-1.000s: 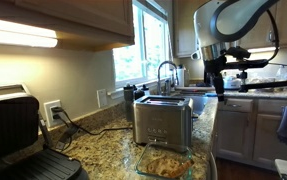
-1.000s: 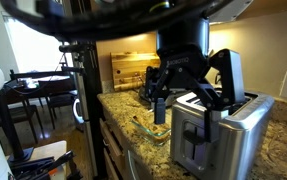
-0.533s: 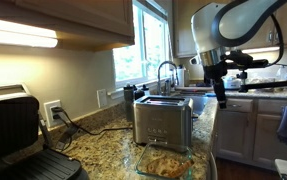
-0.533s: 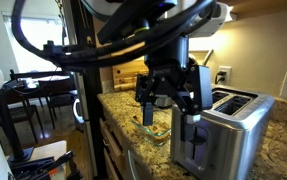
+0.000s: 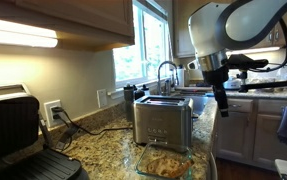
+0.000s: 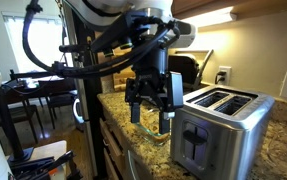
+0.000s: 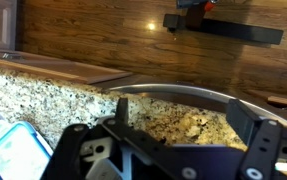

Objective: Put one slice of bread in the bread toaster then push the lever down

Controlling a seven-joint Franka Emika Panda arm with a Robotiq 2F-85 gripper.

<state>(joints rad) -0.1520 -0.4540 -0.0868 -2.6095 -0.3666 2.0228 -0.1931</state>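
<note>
Gripper (image 6: 150, 112) spread wide, empty, poised at counter's front edge beside toaster, probably lining up on a slice of bread (image 7: 178, 124) lying inside glass dish. Bread toaster (image 5: 163, 120) at twelve o'clock of that dish, slots seemingly empty. Speckled granite counter (image 5: 108, 148) underneath; bright kitchen window (image 5: 148, 45) behind; black grill press (image 5: 13, 125) off at nine o'clock.
</note>
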